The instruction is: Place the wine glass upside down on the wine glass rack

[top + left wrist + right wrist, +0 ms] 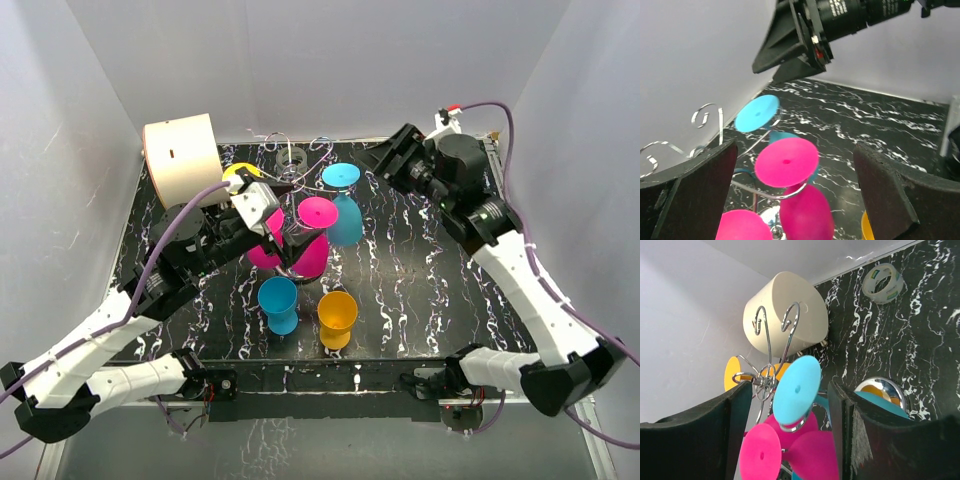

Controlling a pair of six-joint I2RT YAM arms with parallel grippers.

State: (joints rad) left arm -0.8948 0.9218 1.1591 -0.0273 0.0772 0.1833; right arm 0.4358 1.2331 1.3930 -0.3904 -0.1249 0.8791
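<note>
The wine glass rack [291,163] is a silver wire stand at the table's middle back. Two pink glasses [316,237] hang upside down on it, with a blue one [344,212] and a yellow one [240,172]. A blue glass [278,303] and an orange glass [337,318] stand upright in front. My left gripper [270,222] is open and empty at the rack's left; in its wrist view [795,172] a hung pink glass [786,161] sits in a wire ring between the fingers. My right gripper [398,160] is open and empty at the rack's right, framing the blue glass's foot [796,389].
A cream cylinder [182,160] lies at the back left, also in the right wrist view [785,310]. A tape roll [883,280] lies by the back wall. The rack's chrome base [880,388] shines below. White walls close three sides.
</note>
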